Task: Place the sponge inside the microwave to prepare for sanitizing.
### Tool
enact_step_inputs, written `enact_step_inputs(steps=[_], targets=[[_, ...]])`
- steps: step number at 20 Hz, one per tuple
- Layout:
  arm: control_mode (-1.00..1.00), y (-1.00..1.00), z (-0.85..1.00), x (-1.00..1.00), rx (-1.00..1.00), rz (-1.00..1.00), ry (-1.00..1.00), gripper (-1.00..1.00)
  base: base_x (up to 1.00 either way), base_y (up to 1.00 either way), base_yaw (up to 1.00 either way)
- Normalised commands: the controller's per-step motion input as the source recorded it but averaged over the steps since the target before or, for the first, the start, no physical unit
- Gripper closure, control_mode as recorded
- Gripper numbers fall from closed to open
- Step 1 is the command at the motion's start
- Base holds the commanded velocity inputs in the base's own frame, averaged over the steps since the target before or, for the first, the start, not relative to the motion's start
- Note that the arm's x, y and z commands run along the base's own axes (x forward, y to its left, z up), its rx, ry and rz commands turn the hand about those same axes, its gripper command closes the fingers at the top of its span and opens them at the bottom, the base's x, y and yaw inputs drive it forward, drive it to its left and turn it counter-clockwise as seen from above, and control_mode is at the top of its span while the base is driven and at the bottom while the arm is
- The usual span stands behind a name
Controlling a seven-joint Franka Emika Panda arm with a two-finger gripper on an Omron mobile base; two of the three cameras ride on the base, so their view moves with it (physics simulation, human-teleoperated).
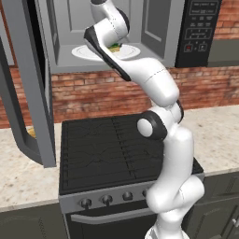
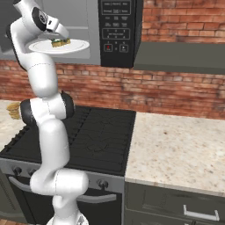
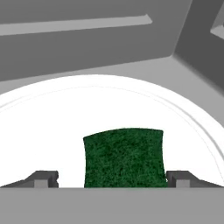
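Green sponge, left base view: the sponge (image 1: 115,47) lies on the white round plate (image 1: 88,52) inside the open microwave (image 1: 65,28), half hidden behind the arm; the door (image 1: 28,93) hangs open at the left, above the stove (image 1: 102,149).
Right base view: the sponge (image 2: 60,42) shows a dark green face over a yellow layer and rests flat on the plate (image 2: 77,45), just under the hand; the button panel (image 2: 116,30) is at its right.
Hand view: the gripper (image 3: 112,179) stands wide apart, one tip on each side of the sponge (image 3: 124,156), with a small gap at the left side only; it holds nothing.
Handling, my judgement: light and soft, it gives under pressure, not fragile, the green face is rough and not slippery.
Where to hold: across the two short sides, at the middle, with gentle force.
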Motion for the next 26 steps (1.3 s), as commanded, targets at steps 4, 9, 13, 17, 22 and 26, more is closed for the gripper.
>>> enact_step_inputs(steps=[4,9,13,17,22,26], targets=[[-1.00,0.00,-0.01,0.06,0.00,0.00,0.00,-1.00,0.00,0.00,0.00],[-1.00,0.00,0.00,-0.05,0.00,0.00,-0.01,-1.00,0.00,0.00,0.00],[-1.00,0.00,0.00,-0.08,0.00,0.00,0.00,-1.00,0.00,0.00,0.00],[-1.00,0.00,0.04,-0.15,0.00,0.00,0.00,-1.00,0.00,0.00,0.00],[-1.00,0.00,0.01,-0.59,0.00,0.00,-0.05,-1.00,0.00,0.00,0.00],[-1.00,0.00,0.00,-0.83,-0.02,0.00,-0.13,-1.00,0.00,0.00,0.00]])
